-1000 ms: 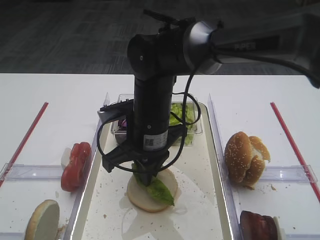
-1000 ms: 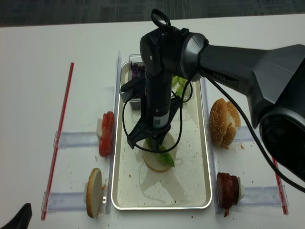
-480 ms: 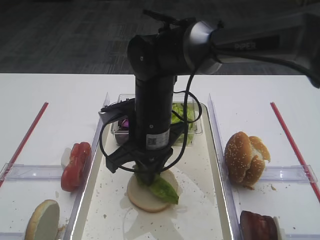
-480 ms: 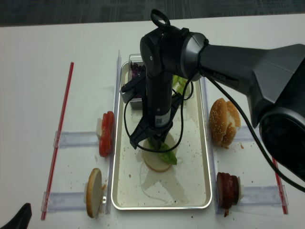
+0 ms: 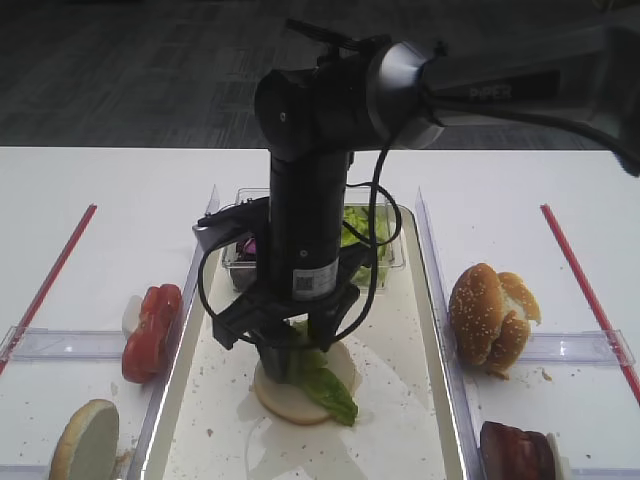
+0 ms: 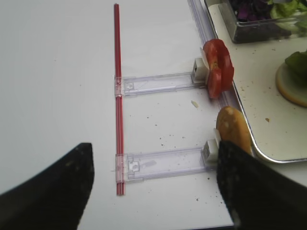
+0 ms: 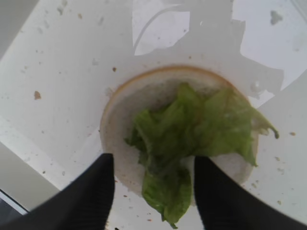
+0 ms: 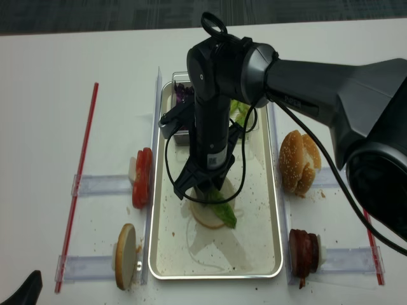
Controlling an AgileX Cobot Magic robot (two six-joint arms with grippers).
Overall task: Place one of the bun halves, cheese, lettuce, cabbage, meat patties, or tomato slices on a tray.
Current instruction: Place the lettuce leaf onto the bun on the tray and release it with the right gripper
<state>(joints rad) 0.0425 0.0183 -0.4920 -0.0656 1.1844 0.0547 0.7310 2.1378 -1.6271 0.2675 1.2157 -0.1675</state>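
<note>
One high view looks across the table [image 5: 100, 190] at the tray [image 5: 185, 385] from its near end; the other looks almost straight down on the tray [image 8: 159, 267]. The right wrist view hangs close above the bun [image 7: 120, 124] on the tray. The left wrist view faces the table left of the tray [image 6: 268, 139], sharing its edge.

You have the lettuce [image 7: 192, 139] lying on a flat bun half [image 7: 124, 129] mid-tray [image 8: 261, 248], the tub [image 5: 385, 262] behind it, tomato slices [image 8: 142, 178] left of the tray, the seeded bun [image 8: 299, 162] right.
</note>
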